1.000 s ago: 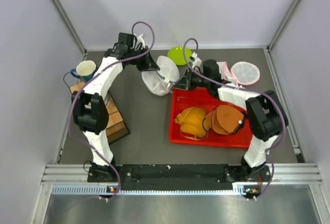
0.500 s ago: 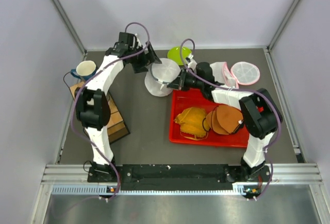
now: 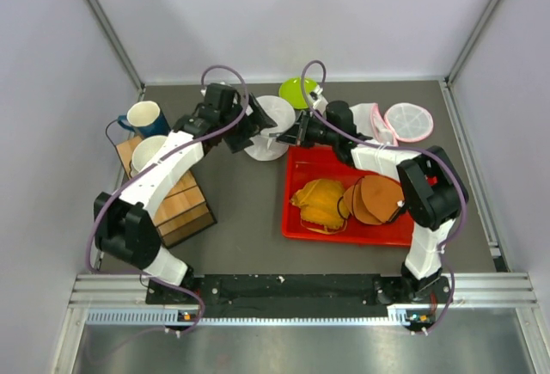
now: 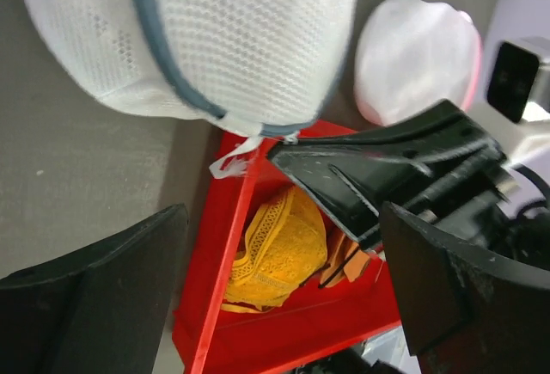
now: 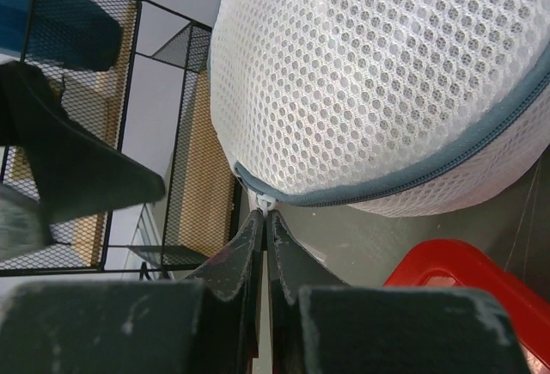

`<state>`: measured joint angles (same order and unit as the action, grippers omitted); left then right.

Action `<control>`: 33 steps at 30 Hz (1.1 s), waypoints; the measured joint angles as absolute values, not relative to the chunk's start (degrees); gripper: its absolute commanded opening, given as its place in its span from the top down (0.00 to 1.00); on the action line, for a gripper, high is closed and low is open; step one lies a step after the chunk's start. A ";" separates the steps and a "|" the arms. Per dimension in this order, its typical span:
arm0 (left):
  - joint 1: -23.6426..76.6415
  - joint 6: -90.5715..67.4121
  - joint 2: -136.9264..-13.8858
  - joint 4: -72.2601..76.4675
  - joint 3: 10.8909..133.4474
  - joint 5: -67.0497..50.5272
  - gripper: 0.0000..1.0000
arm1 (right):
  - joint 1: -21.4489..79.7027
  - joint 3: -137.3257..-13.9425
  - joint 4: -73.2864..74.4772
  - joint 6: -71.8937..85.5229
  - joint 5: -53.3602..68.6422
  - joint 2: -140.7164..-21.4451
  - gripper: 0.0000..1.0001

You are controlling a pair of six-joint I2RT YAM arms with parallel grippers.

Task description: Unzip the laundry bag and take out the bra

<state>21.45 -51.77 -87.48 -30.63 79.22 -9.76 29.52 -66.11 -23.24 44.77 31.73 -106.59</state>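
The white mesh laundry bag [image 3: 273, 116] with a grey-blue zipper hangs from my right gripper over the table, by the red tray's far left corner. It fills the top of the left wrist view [image 4: 241, 39] and of the right wrist view [image 5: 387, 82]. My right gripper [image 3: 278, 137] [image 5: 263, 213] is shut on the zipper's white pull [image 5: 264, 202] at the bag's near edge. Just left of the bag, my left gripper [image 3: 250, 131] [image 4: 282, 216] stands open, holding nothing. A yellow bra [image 3: 320, 204] [image 4: 279, 249] and an orange bra [image 3: 375, 199] lie in the tray. What the bag holds does not show.
The red tray [image 3: 344, 229] sits at centre right. A green bowl [image 3: 297, 92] and two pink-rimmed mesh bags [image 3: 408, 121] are at the back. A blue mug [image 3: 144, 118], a white cup [image 3: 148, 152] and a wooden rack [image 3: 179, 198] stand on the left.
My left gripper opened, let go of the bag and swung nearer. The bag shifted slightly toward the back. The right gripper stayed shut on the zipper pull.
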 measured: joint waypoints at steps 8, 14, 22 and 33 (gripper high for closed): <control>24.25 -59.72 -90.74 -30.52 78.65 1.83 0.08 | 29.52 -66.22 -23.59 44.88 31.57 -106.59 1.00; 24.38 -62.76 -94.08 -30.44 79.99 6.92 0.24 | 29.52 -66.22 -23.62 44.84 31.55 -106.59 1.00; 24.53 -64.66 -99.77 -30.61 85.19 9.76 1.00 | 29.43 -66.22 -23.03 44.38 31.62 -106.59 1.00; 22.00 -58.92 -100.44 -30.96 88.47 4.40 1.00 | 19.38 -62.24 -22.33 41.34 36.99 -104.68 1.00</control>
